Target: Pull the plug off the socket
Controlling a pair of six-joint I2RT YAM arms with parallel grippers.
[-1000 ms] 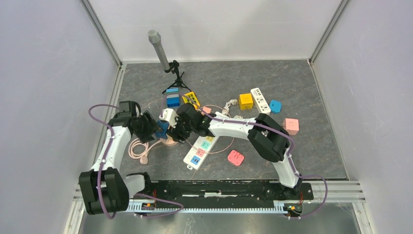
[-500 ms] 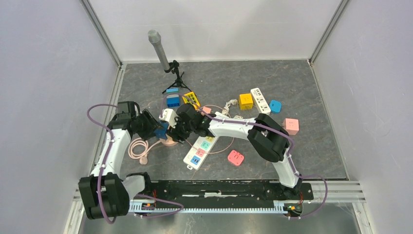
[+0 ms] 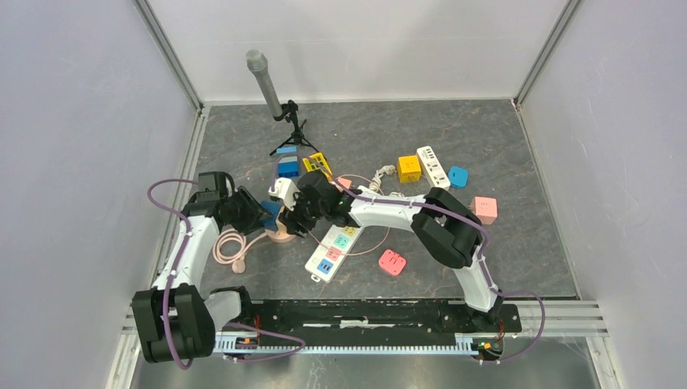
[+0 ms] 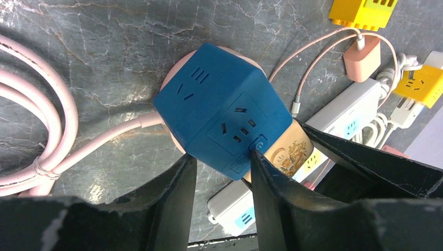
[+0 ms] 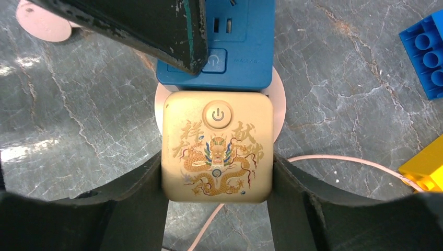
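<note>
A blue cube socket (image 4: 219,112) sits on a round pink base (image 5: 279,110) with a pink cord. A gold cube plug (image 5: 217,149) with a dragon print and a power button is joined to the socket's side. My left gripper (image 4: 222,157) has both fingers pressed against the blue cube's lower corner, one fingertip on its power button. My right gripper (image 5: 217,167) is shut on the gold plug, a finger on each side. In the top view both grippers meet left of centre: the left gripper (image 3: 261,214) from the left, the right gripper (image 3: 296,217) from the right.
A white power strip (image 3: 332,247) lies just right of the grippers. Coiled pink cable (image 3: 229,247) lies to the left. A red-pink cube (image 3: 392,262), yellow cube (image 3: 409,168), white strip (image 3: 433,166), blue brick (image 3: 287,168) and microphone stand (image 3: 267,81) are around.
The left gripper's fingers have closed in onto the blue socket cube. The right gripper keeps its hold on the gold plug, and both arms have barely moved.
</note>
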